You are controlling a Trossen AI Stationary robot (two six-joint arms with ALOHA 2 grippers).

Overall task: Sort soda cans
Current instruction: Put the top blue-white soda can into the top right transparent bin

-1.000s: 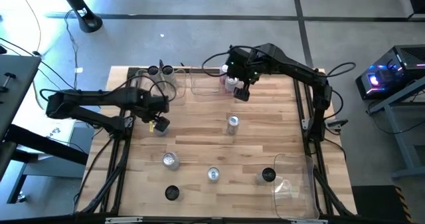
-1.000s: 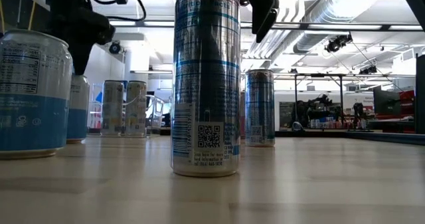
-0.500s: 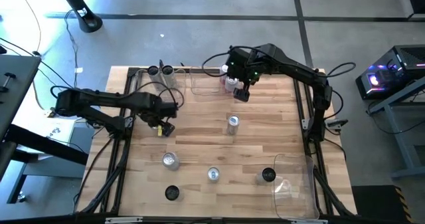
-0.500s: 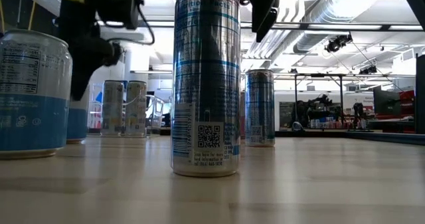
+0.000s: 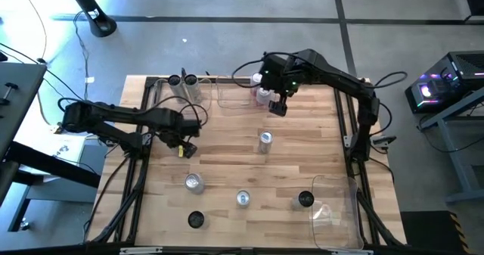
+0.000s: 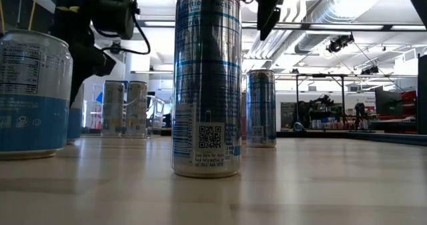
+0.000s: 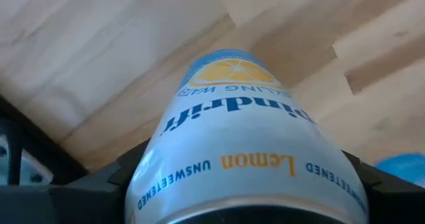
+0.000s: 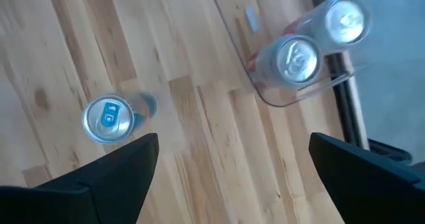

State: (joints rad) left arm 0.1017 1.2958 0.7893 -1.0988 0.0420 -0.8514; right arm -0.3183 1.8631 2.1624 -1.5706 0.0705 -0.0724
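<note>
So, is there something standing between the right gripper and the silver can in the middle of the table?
Nothing visible does. The right gripper hangs open above bare wood near the clear bin, and the silver can stands alone nearer the front, with only open table between them. Apart from two in the bin, the other cans are farther off.

Left arm extends rightward over the table's left side; left gripper (image 5: pixel 184 147) is clamped around a can. Right arm reaches left across the far side; right gripper (image 5: pixel 277 107) fingers spread wide, holding nothing.
</note>
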